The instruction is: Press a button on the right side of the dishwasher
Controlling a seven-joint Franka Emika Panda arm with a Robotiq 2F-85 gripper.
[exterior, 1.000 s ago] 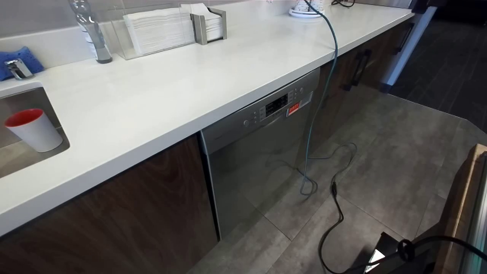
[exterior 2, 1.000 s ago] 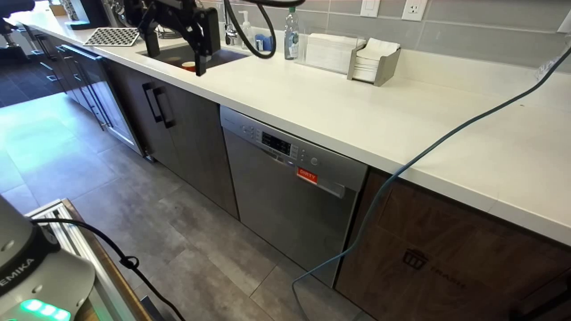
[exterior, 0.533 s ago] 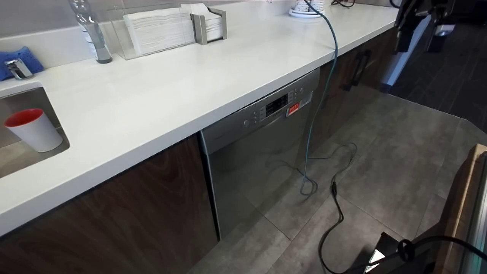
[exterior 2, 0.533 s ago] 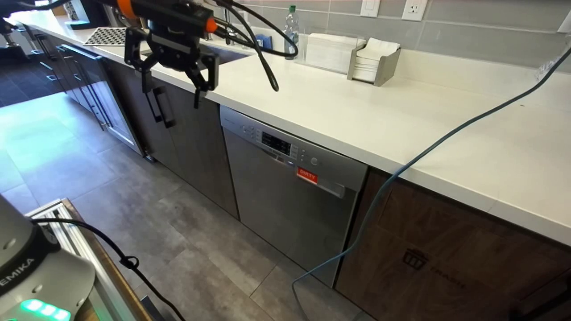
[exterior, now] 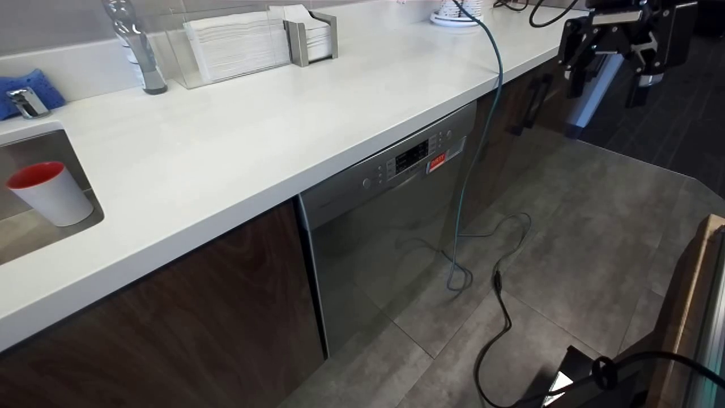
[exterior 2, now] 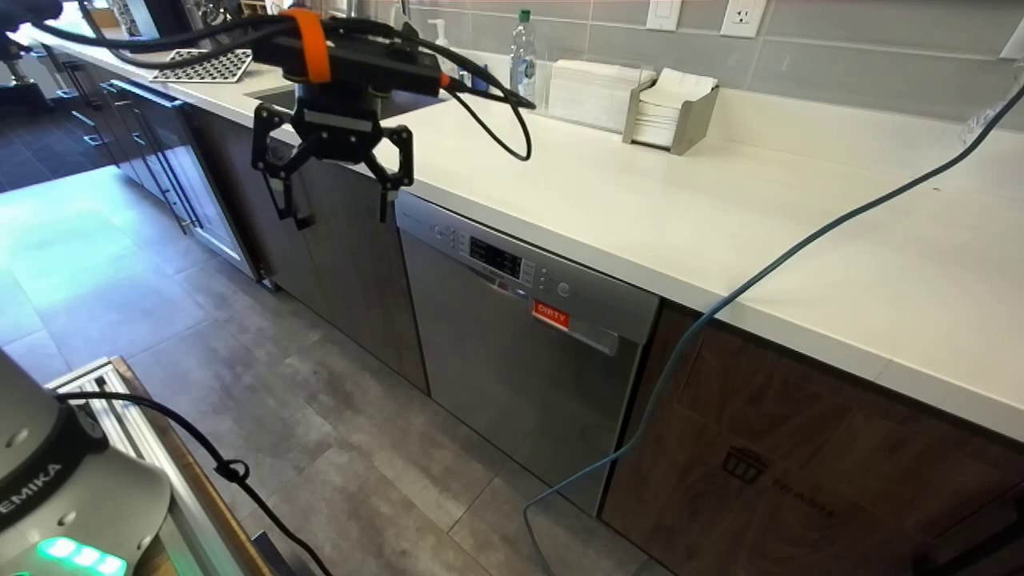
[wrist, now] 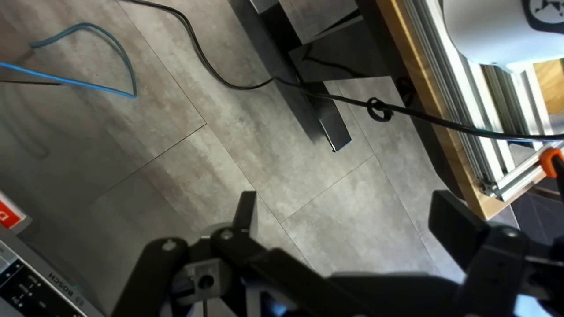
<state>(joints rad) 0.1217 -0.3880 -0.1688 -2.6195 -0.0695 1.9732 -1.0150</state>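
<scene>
The dishwasher (exterior: 368, 255) has a grey steel front, also in an exterior view (exterior 2: 512, 344), with a control strip along its top. Its dark display (exterior: 412, 156) has small buttons on each side. A round right-hand button (exterior 2: 563, 289) sits above the red DIRTY sign (exterior 2: 551, 314); this button also shows in an exterior view (exterior: 449, 135). A corner of the panel with BOSCH lettering (wrist: 59, 284) is at lower left in the wrist view. My gripper (exterior 2: 334, 213) is open and empty, pointing down, in front of the counter and apart from the dishwasher; it also shows in an exterior view (exterior: 606, 93) and the wrist view (wrist: 346, 198).
The white countertop (exterior 2: 800, 240) overhangs the dishwasher. A teal cable (exterior: 488, 124) drapes over its edge to the floor. A black cable (wrist: 246, 87) runs to the robot's wooden-edged base (wrist: 473, 207). A cup (exterior: 54, 195) is in the sink. A napkin holder (exterior 2: 672, 120) stands behind.
My gripper has come down from above the counter and moved toward the dishwasher side, rightward in one exterior picture. It has entered the other from its top edge, moving left and down. Its fingers stay open.
</scene>
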